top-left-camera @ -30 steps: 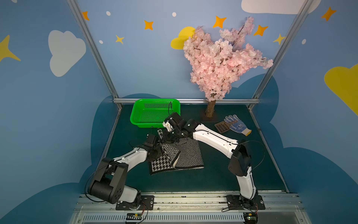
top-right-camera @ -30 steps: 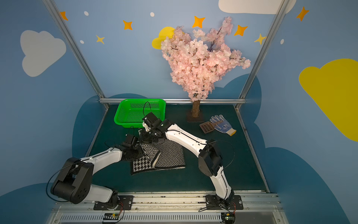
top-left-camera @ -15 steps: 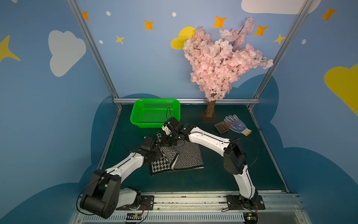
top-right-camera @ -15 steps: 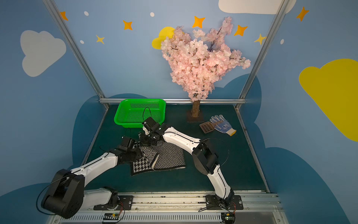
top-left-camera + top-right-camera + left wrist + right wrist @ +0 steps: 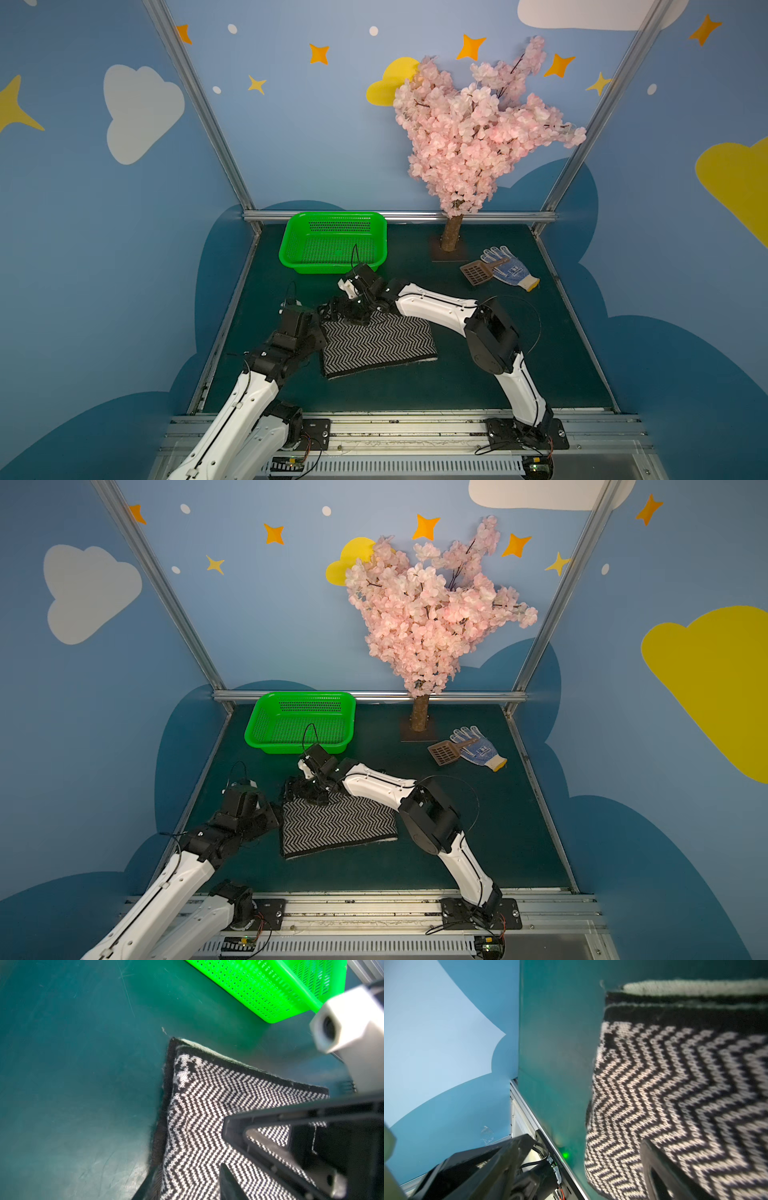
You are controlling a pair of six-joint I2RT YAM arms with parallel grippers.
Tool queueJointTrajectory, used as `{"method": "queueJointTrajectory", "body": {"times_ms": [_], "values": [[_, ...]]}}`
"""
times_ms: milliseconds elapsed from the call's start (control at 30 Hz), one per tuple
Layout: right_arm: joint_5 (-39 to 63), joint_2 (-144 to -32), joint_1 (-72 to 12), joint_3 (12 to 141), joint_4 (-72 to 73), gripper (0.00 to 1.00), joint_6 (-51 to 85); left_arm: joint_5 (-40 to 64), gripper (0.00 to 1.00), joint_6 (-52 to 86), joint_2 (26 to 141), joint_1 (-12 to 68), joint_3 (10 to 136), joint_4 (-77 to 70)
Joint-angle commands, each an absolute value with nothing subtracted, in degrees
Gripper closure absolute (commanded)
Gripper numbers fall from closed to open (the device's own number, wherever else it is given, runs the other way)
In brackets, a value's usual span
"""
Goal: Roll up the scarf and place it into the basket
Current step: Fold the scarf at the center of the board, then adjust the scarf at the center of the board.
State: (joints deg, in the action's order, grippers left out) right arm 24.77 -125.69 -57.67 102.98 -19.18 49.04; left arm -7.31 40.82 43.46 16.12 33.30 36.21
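The scarf point(image 5: 378, 345) lies folded flat on the green mat, zigzag side up, seen in both top views point(image 5: 338, 827). My left gripper point(image 5: 322, 328) sits at its left edge, open. In the left wrist view its fingers point(image 5: 228, 1184) straddle that edge of the scarf point(image 5: 197, 1115), one on top and one beside it, without pinching. My right gripper point(image 5: 347, 313) hovers over the far left corner, open wide. In the right wrist view one finger point(image 5: 660, 1178) is above the scarf point(image 5: 675, 1095) and its partner is off the cloth. The green basket point(image 5: 332, 269) stands just behind, with nothing in it.
An artificial pink blossom tree point(image 5: 451, 237) stands at the back right. A brown slotted scoop point(image 5: 476, 272) and a blue-dotted white glove point(image 5: 511, 270) lie to its right. A metal frame rail point(image 5: 224, 332) borders the mat on the left.
Both grippers were shut on a raised fold with houndstooth showing at the front left. The fold now lies flat, zigzag up, and both grippers have opened. The left arm has drawn back leftward.
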Motion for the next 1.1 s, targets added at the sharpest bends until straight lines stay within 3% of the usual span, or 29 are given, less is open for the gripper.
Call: {"method": "queueJointTrajectory", "body": {"times_ms": [0, 300, 733, 900, 967, 1067], "values": [[21.14, -117.7, -53.97, 103.01, -24.85, 0.09, 44.06, -2.2, 0.54, 40.88, 44.35, 16.08, 32.51, 34.91], [9.93, -106.7, -41.05, 89.22, -41.63, 0.1, 29.04, 2.42, 0.54, 42.92, 54.35, 17.36, 30.82, 21.98], [11.15, -115.95, -33.69, 85.04, -40.3, 0.17, 26.72, -0.18, 0.52, 46.33, 75.51, 20.85, 37.69, 18.63], [12.67, -116.29, -33.14, 79.86, -36.99, 0.41, 27.48, -2.66, 0.51, 44.21, 81.97, 20.57, 41.55, 19.29], [13.85, -115.52, -33.14, 76.41, -34.27, 0.66, 28.54, -2.64, 0.51, 43.33, 85.51, 20.61, 43.75, 19.43], [15.52, -112.03, -33.77, 69.35, -28.57, 0.83, 30.88, -2.98, 0.52, 42.27, 91.1, 20.98, 47.78, 19.79]]}}
